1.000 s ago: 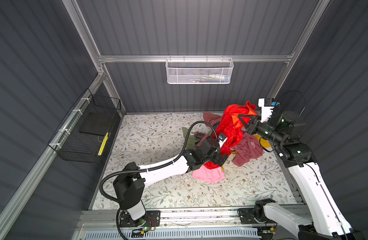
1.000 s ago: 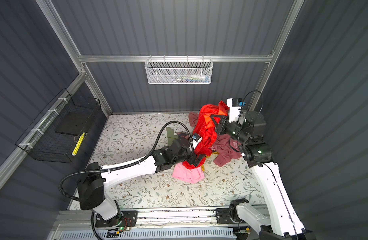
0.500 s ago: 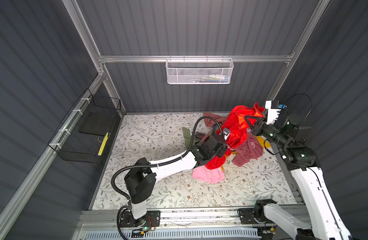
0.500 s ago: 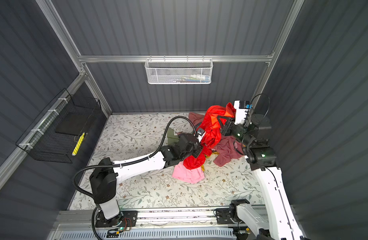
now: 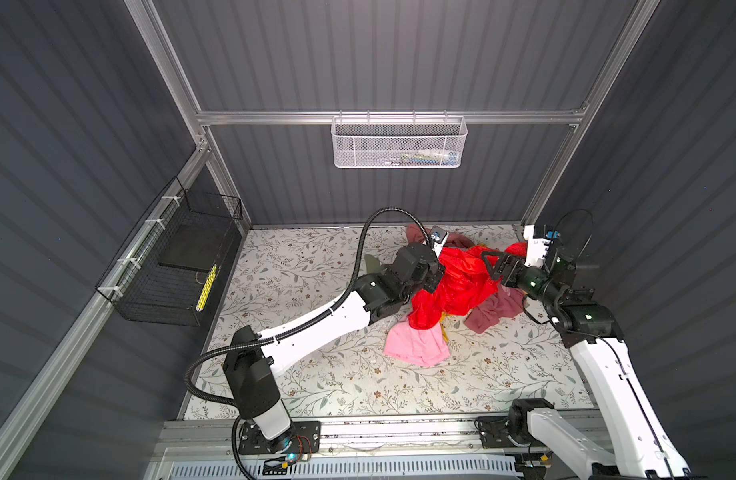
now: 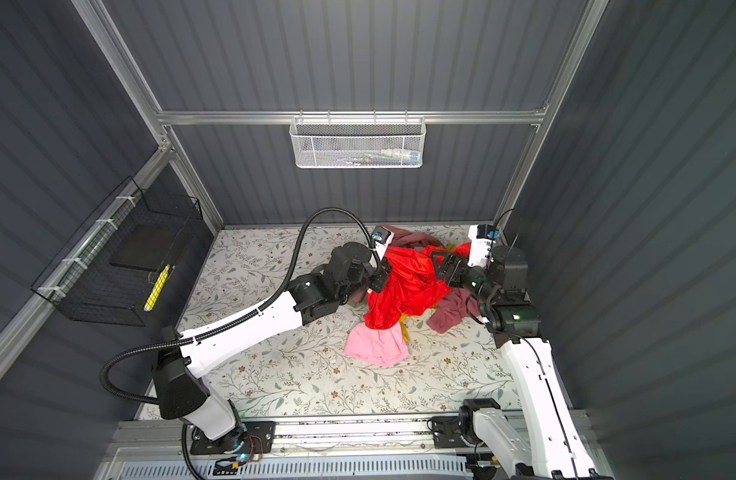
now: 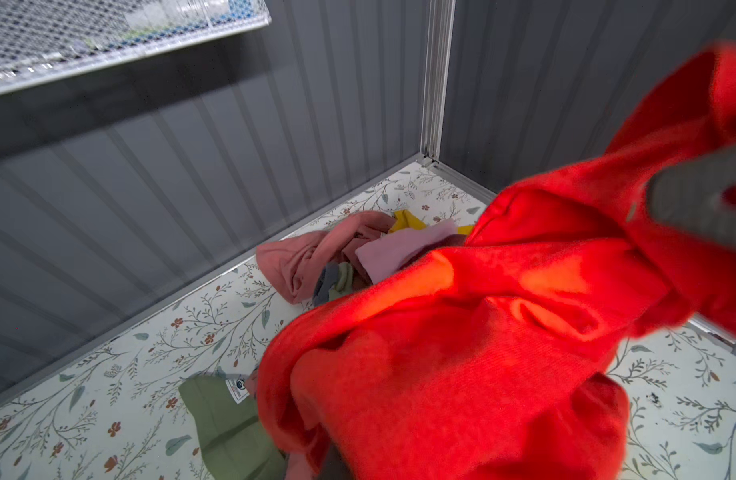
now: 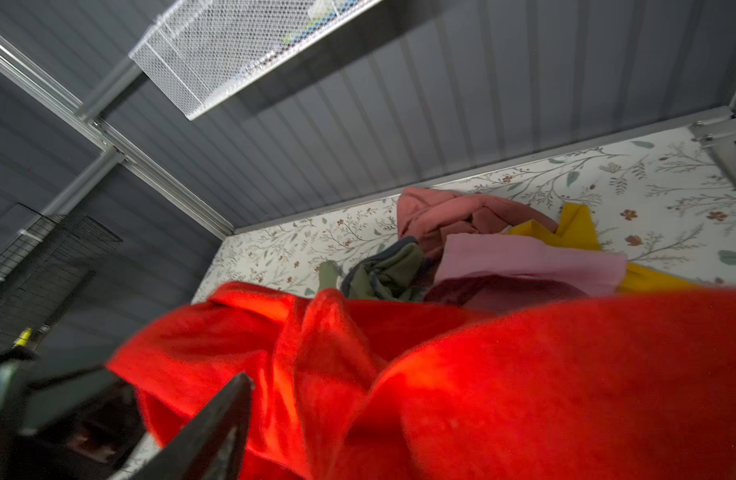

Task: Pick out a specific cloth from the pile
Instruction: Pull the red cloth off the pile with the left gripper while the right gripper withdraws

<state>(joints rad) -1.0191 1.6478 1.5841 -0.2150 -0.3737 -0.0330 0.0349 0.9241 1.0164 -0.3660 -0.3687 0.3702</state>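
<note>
A: What does the floral table (image 5: 316, 374) carry?

B: The pile (image 5: 494, 311) sits at its far right, close to the corner of the enclosure. It holds dusty pink, olive and mustard garments. The rest of the surface in view is bare.

A: And the cloth (image 5: 453, 286)?

B: It is the bright red piece, lifted over the pile and hanging between the two arms. Its lower end trails down onto the light pink cloth (image 5: 416, 343), which lies nearer than the rest.

A: Why is it held up like that?

B: Probably so it hangs free of the other garments and none of them snag and come along.

A: Who holds it?

B: The left tool (image 5: 435, 279) is clenched on a fold at the cloth's left side, and the fabric drapes from there. In the left wrist view a grey finger (image 7: 699, 208) is wrapped in red.

A: And the right tool (image 5: 493, 268)?

B: Its jaws stand apart at the cloth's right side. The right wrist view shows nothing pinched between them, though red fabric lies just beside one dark finger (image 8: 208, 432).

A: So what remains?

B: By this look the red hem needs to be carried clear of the light pink cloth, toward the open left side.
</note>
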